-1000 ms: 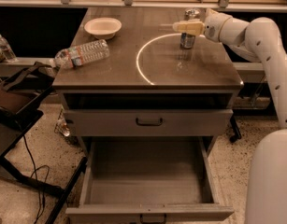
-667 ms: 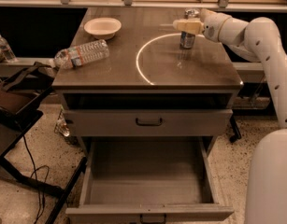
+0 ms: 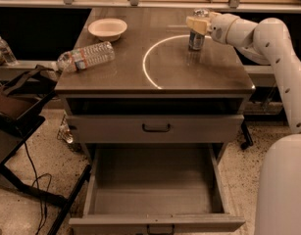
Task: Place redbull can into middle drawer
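The redbull can stands upright on the back right of the cabinet top, just inside a white ring marked on the top. My gripper reaches in from the right and sits around the can's upper half, closing on it, with the can's base resting on the top. The middle drawer is pulled wide open at the bottom front, and its grey tray interior holds nothing. The drawer tier above it is closed.
A clear water bottle lies on its side at the left edge of the top. A white bowl sits at the back left. A black stand with cables is on the left. My white arm fills the right side.
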Tool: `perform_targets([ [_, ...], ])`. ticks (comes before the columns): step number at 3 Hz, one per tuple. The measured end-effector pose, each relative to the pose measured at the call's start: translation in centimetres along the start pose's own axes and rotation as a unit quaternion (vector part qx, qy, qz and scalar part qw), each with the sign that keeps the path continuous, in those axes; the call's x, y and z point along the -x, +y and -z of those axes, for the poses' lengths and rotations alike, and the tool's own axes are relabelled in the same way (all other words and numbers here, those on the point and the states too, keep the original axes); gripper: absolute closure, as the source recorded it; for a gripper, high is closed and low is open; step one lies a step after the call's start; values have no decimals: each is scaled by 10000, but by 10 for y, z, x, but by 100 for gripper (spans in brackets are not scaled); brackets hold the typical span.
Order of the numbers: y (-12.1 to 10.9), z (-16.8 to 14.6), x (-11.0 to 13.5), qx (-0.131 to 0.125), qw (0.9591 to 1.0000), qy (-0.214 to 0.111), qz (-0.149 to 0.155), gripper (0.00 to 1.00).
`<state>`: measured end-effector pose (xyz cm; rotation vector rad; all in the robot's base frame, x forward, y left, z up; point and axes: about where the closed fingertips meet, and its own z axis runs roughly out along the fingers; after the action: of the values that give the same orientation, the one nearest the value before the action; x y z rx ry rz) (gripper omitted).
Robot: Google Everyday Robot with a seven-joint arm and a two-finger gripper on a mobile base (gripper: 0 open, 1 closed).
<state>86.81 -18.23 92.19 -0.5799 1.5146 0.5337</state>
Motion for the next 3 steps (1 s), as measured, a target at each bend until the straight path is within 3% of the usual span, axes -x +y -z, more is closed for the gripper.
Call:
perform_targets([
  [1, 2, -3, -1, 22, 10000, 2, -5, 95],
  [2, 3, -7, 6, 39, 10000, 12, 2, 100],
  [3, 11, 4, 31, 111, 9999, 48, 107, 100],
])
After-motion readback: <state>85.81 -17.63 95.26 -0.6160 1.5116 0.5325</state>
